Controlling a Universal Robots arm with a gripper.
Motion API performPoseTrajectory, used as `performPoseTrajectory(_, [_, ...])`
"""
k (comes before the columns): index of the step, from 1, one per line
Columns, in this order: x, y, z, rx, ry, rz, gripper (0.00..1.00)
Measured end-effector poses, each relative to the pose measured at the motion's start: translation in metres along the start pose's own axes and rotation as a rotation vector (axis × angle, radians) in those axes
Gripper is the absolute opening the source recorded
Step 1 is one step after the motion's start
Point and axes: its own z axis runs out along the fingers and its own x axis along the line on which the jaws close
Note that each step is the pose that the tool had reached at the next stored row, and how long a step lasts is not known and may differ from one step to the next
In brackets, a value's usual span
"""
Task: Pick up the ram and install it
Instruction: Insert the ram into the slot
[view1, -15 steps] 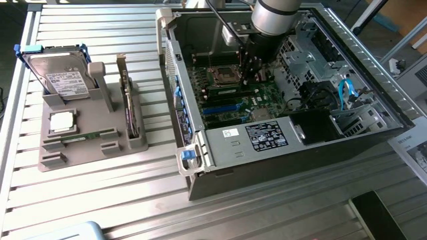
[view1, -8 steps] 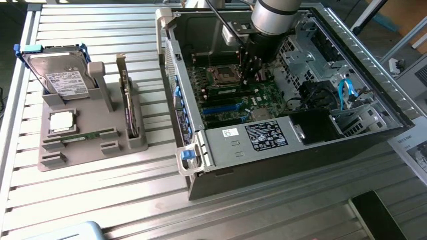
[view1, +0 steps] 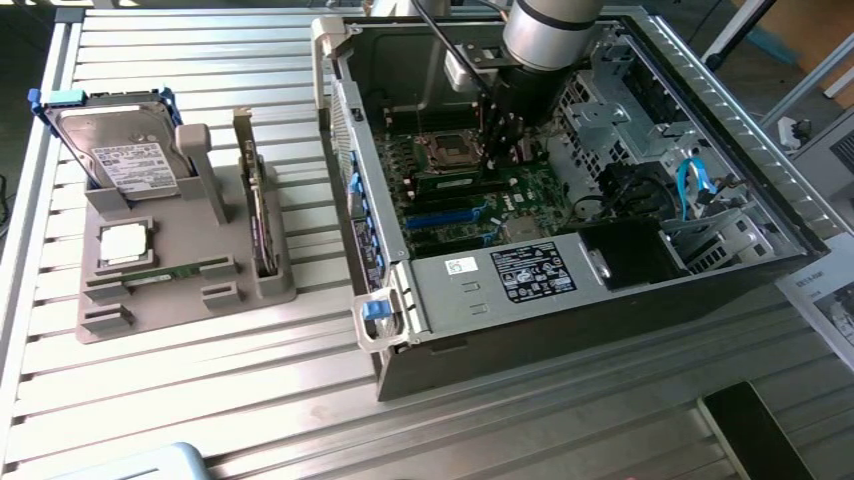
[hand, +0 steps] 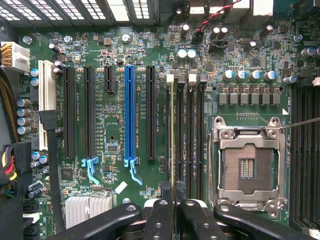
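Seen edge-on in the wrist view, the ram (hand: 173, 140) is a thin green stick running along the outermost of the black memory slots (hand: 189, 135). My gripper (hand: 173, 202) is shut on it, one dark finger (hand: 159, 220) on each side. Whether the stick is seated in that slot or hovers just above it, I cannot tell. In the exterior view the arm reaches down into the open computer case (view1: 747, 130), with the gripper (view1: 501, 150) low over the motherboard (view1: 534, 190). A second ram stick (view1: 180, 271) lies flat in the grey parts tray (view1: 100, 320).
The empty processor socket (hand: 248, 167) sits beside the memory slots, and blue and black expansion slots (hand: 129, 115) lie on their other side. The tray also holds a hard drive (view1: 127, 160), a silver processor chip (view1: 124, 243) and an upright expansion card (view1: 254, 200). Case walls and a drive cage (view1: 601, 110) hem the arm in.
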Motion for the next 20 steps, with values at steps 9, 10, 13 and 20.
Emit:
performPoseTrajectory(9, [0.0000,0.0000,0.0008,-0.0009,0.0001,0.000,0.12])
performPoseTrajectory(10, [0.0000,-0.0004,0.0008,-0.0026,0.0002,0.000,0.12])
performPoseTrajectory(13, [0.0000,-0.0007,0.0008,-0.0045,0.0001,0.000,0.12])
performPoseTrajectory(20, [0.0000,-0.0007,0.0014,-0.0045,0.0002,0.000,0.12])
